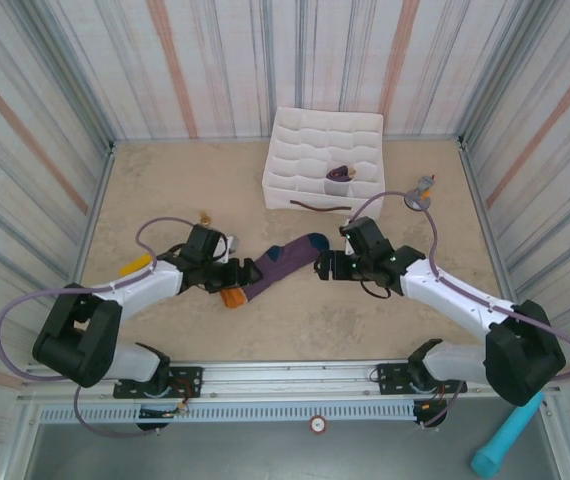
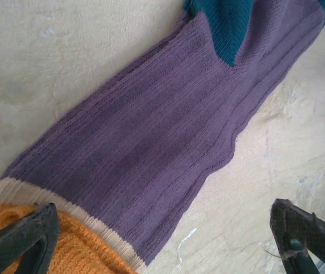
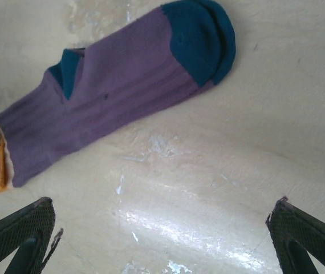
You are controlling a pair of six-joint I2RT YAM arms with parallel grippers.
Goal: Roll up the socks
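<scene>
A purple sock [image 1: 277, 265] lies flat and diagonal in the middle of the table, its orange cuff [image 1: 233, 296] near the left arm and its teal toe [image 1: 315, 242] towards the right arm. I cannot tell if a second sock lies under it. My left gripper [image 1: 244, 274] is open over the cuff end; in the left wrist view one finger [image 2: 25, 237] is over the orange cuff [image 2: 48, 251] and the other is over bare table. My right gripper [image 1: 325, 266] stands open beside the toe [image 3: 202, 37], with bare table between its fingers [image 3: 20, 234].
A white gridded fabric box [image 1: 300, 130] stands at the back centre, with a dark purple item [image 1: 340, 176] in one front compartment. Striped walls enclose the table on three sides. A teal object [image 1: 505, 442] lies off the table at the front right.
</scene>
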